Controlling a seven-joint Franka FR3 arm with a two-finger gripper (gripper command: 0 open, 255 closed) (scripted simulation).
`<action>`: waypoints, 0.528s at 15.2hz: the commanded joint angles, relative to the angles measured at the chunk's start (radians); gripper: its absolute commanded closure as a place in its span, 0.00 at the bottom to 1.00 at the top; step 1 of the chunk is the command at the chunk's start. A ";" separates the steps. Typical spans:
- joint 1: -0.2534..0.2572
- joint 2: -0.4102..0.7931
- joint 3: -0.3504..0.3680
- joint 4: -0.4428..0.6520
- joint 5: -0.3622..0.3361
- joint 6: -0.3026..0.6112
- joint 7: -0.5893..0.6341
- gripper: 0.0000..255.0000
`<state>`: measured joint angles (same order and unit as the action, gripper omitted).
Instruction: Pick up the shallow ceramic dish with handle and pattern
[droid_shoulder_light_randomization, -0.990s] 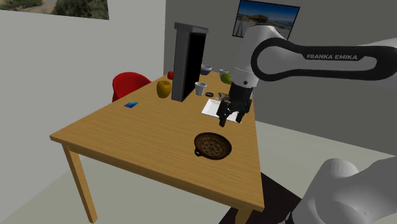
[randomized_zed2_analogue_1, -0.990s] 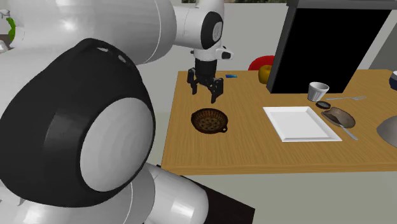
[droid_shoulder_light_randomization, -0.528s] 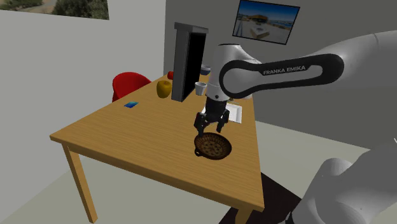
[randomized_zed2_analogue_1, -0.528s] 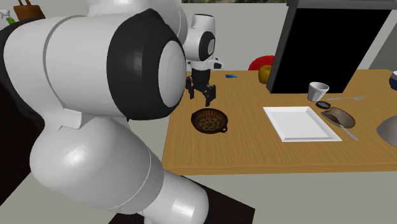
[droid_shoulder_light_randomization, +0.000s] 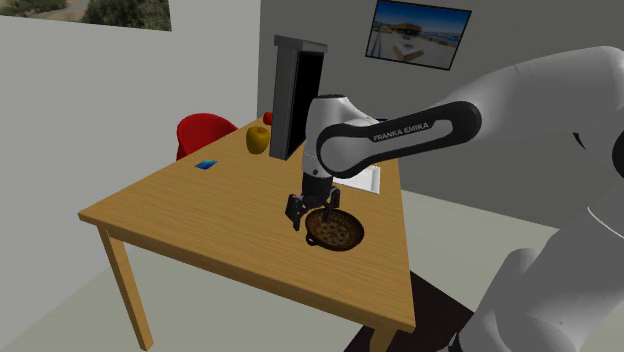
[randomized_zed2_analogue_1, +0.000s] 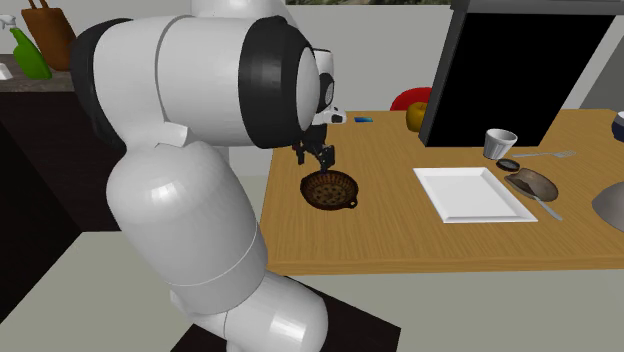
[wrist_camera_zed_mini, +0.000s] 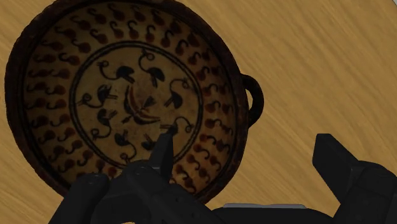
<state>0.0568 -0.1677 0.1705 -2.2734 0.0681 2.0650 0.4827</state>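
The shallow brown dish (droid_shoulder_light_randomization: 340, 232) with a dark pattern and a small loop handle (droid_shoulder_light_randomization: 310, 240) lies on the wooden table (droid_shoulder_light_randomization: 200, 205) near its front edge. In the second exterior view the dish (randomized_zed2_analogue_1: 330, 190) sits just below my gripper (randomized_zed2_analogue_1: 313, 160). My gripper (droid_shoulder_light_randomization: 310, 216) hangs open, low over the dish's rim on the shoulder view's left side. In the wrist view one finger (wrist_camera_zed_mini: 162, 153) is over the patterned dish (wrist_camera_zed_mini: 121, 95) and the other finger (wrist_camera_zed_mini: 340, 162) is over bare wood, with the rim near the handle (wrist_camera_zed_mini: 256, 102) between them. Nothing is clasped.
A tall black box (droid_shoulder_light_randomization: 298, 95) stands at the back of the table with a yellow apple (droid_shoulder_light_randomization: 258, 139) beside it. A white square plate (randomized_zed2_analogue_1: 470, 193), a small cup (randomized_zed2_analogue_1: 499, 143) and a spoon with a brown piece (randomized_zed2_analogue_1: 532, 183) lie further along. A red chair (droid_shoulder_light_randomization: 205, 133) stands behind.
My gripper has come down from higher above the dish to its rim, staying open. The dish has not moved.
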 joint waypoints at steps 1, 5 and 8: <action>0.000 0.013 0.001 -0.015 -0.001 0.028 0.001 0.00; 0.000 0.029 0.003 -0.035 -0.003 0.064 0.002 0.00; 0.000 0.030 0.002 -0.035 -0.003 0.065 0.001 1.00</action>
<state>0.0568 -0.1381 0.1727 -2.3078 0.0652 2.1294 0.4841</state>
